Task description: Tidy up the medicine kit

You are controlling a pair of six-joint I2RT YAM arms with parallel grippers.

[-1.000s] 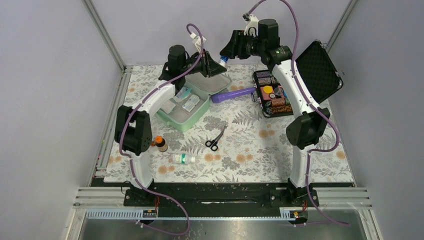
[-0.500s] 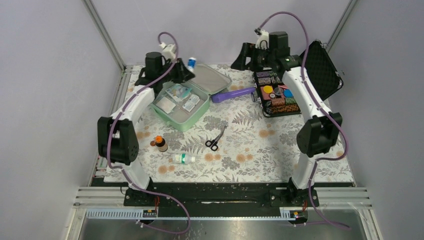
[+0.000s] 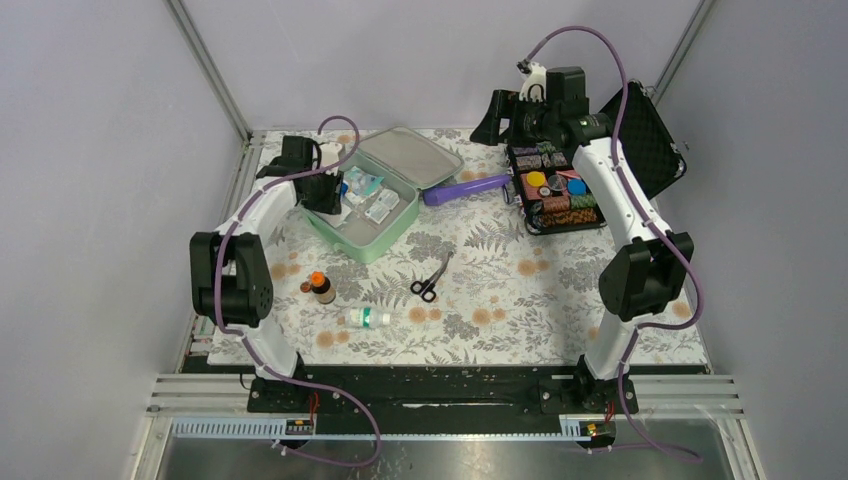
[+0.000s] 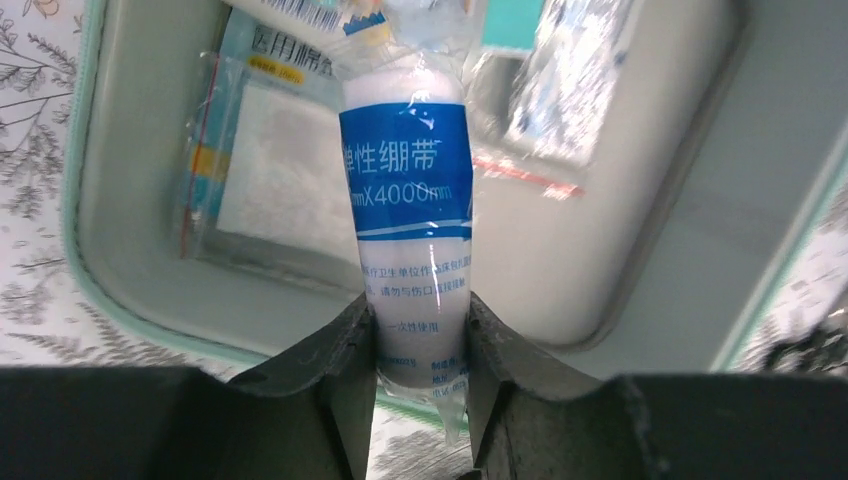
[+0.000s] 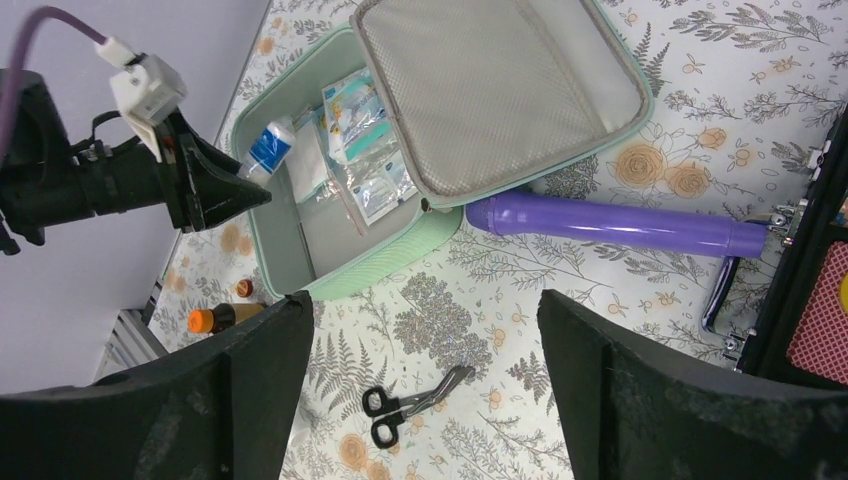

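Bandage roll (image 4: 408, 170) lowered — over medicine kit (image 4: 560, 260) rim.

One kit (image 3: 410, 160). One bandage roll (image 4: 408, 200) between the left gripper's (image 4: 420, 350) fingers, with at least three packets (image 5: 372, 180) just beyond it. Two bottles: one brown (image 3: 320, 287), one white (image 3: 366, 318). One scissors (image 3: 430, 280). One purple tube (image 3: 465, 188). One black case (image 3: 640, 140) beside the right gripper (image 5: 418, 330).

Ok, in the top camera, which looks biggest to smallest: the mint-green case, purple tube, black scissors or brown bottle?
Largest first:
1. mint-green hinged medicine case
2. long purple tube
3. black-handled scissors
4. small brown orange-capped bottle
The last two look close.
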